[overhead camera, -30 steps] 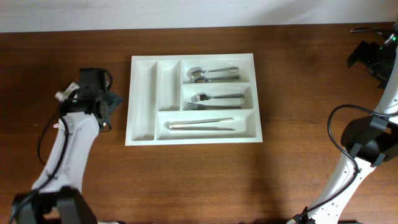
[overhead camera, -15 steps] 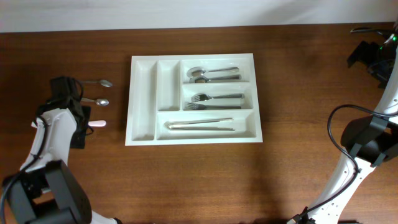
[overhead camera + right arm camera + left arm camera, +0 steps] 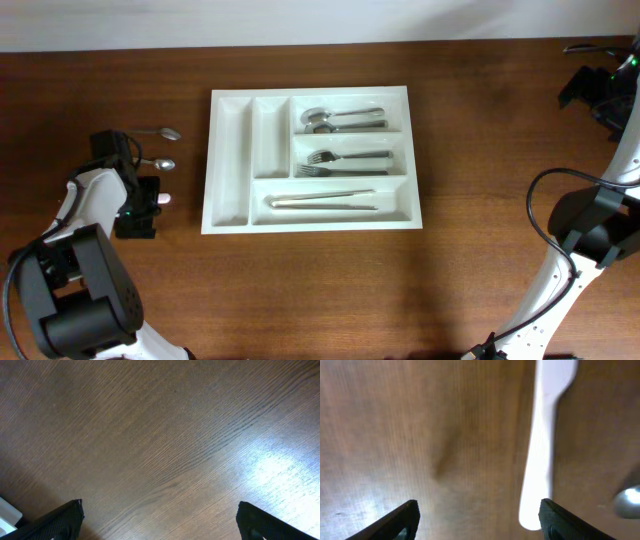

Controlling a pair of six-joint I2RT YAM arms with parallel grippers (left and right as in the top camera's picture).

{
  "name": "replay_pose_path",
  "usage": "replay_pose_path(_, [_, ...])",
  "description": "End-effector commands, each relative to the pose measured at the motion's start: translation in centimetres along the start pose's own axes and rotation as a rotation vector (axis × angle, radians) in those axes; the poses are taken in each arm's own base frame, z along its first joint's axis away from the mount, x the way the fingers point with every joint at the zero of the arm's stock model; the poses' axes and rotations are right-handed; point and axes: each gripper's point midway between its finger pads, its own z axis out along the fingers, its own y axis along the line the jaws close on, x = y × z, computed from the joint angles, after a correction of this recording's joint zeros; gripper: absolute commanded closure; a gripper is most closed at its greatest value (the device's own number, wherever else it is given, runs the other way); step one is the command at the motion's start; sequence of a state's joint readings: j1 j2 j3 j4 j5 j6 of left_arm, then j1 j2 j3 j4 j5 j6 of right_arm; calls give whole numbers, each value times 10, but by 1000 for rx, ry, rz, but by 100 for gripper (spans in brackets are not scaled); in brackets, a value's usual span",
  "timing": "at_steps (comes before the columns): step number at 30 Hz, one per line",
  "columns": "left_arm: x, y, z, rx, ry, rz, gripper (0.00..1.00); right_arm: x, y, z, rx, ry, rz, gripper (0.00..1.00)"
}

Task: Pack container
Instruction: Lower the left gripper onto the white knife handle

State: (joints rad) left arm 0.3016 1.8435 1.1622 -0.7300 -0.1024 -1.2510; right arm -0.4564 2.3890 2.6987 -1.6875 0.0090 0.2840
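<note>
White container (image 3: 230, 160) holds cutlery (image 3: 340, 160). Left of it, left gripper (image 3: 477, 511) hangs released over a white utensil (image 3: 540, 460); right gripper (image 3: 159, 512) gapes too.

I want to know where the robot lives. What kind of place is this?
Probably a robot test bench, not a real kitchen: a left arm and right arm at a wooden table, with a white cutlery tray of spoons and forks.

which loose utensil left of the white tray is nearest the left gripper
The white plastic utensil, lying between the open jaws of the left gripper. The two metal spoons lie farther from it.
</note>
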Motion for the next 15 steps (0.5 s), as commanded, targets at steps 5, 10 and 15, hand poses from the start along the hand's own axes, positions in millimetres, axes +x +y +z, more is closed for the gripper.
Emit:
replay_pose_path(5, [-5, -9, 6, 26, -20, -27, 21, -2, 4, -17, -17, -39, -8, 1])
replay_pose_path(10, [-2, -5, 23, -6, -9, -23, 21, -2, 4, -17, -17, -39, -8, 1])
replay_pose_path(15, [2, -1, 40, -37, 5, -19, 21, -2, 4, -17, -17, -39, -8, 1])
